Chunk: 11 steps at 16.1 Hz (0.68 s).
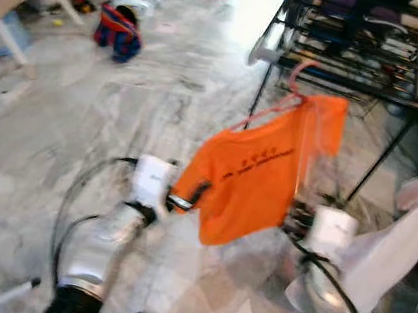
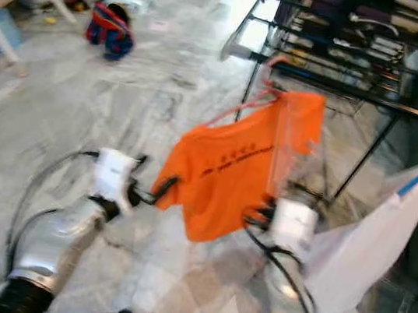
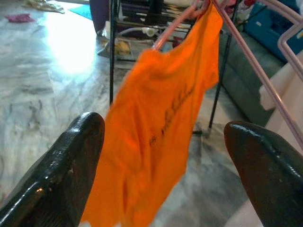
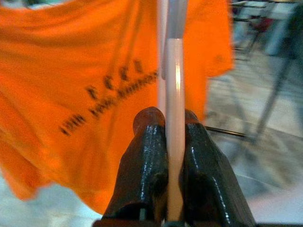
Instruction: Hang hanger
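1. The hanger [image 1: 275, 107] was pink, with an orange shirt [image 1: 258, 172] draped over it, and it hung in the air between the two arms, in front of a black rack [image 1: 366, 50].
2. The right gripper [image 4: 174, 142] was clamped on the hanger's lower bar; in the right wrist view both black fingers [image 4: 147, 161] pressed against the pale pink rod from either side, with the shirt right behind it.
3. In the eye views that gripper sat at the shirt's lower right edge, not hidden by the cloth, and the hanger rose up and away from it toward the rack.
4. The hanger's hook was close to the rack's near rail; whether it touched the rail could not be told through the blur.
5. The left gripper [image 3: 165, 161] was spread wide, holding nothing, with the shirt hanging just ahead of and between its fingers.
6. In the eye views its tips were at the shirt's lower left sleeve, very near the cloth; contact could not be judged.
7. The floor [image 1: 121, 112] was grey marble.
8. A white cloth [image 1: 396, 247] hung beside the right arm.
9. A red and blue bag [image 1: 119, 33] lay well off on the floor to the left.
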Available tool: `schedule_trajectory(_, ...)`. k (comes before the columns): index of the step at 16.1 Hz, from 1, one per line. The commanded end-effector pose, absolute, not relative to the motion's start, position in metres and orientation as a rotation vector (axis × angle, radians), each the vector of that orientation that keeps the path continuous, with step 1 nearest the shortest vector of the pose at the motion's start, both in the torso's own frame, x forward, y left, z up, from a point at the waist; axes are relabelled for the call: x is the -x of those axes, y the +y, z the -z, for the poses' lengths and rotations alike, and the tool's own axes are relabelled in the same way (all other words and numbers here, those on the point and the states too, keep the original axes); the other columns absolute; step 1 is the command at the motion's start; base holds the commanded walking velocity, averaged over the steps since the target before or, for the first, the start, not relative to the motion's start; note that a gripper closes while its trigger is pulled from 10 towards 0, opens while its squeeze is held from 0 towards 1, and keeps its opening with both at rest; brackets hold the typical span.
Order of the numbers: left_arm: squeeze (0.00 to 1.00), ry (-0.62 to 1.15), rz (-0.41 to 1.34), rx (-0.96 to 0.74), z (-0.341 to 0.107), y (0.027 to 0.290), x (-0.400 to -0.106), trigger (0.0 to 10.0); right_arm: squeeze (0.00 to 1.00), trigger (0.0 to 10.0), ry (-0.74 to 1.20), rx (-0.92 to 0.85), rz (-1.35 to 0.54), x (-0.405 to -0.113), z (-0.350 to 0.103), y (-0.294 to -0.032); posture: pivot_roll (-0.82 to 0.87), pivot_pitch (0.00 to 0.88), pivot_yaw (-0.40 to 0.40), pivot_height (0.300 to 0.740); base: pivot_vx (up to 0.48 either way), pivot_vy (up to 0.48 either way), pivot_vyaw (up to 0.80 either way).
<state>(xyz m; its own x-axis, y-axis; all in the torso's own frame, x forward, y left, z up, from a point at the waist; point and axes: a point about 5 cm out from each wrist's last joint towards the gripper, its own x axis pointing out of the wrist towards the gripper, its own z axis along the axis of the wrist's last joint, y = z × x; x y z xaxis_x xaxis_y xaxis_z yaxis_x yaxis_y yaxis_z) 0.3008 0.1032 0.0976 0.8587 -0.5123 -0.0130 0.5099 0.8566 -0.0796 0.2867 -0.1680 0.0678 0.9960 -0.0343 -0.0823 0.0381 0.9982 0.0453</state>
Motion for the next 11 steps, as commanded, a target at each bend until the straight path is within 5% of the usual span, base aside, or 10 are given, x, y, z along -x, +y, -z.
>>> schedule_trajectory(1,0.00,0.035,0.576,0.085,-0.098,0.091,-0.298,10.0,0.00,10.0,0.111,-0.023,0.072,-0.283,-0.064,-0.182,-0.01,0.186,0.001,0.740,0.416,0.000,0.00)
schedule_trajectory(4,0.00,0.046,0.578,0.082,-0.096,0.090,-0.297,10.0,0.00,10.0,0.122,-0.032,0.104,-0.285,-0.065,-0.186,-0.01,0.191,-0.001,0.740,0.404,0.000,0.00)
schedule_trajectory(11,0.00,0.072,0.583,0.080,-0.091,0.090,-0.294,10.0,0.00,10.0,0.156,0.005,0.139,-0.298,-0.072,-0.192,-0.01,0.201,-0.002,0.740,0.000,0.000,0.00)
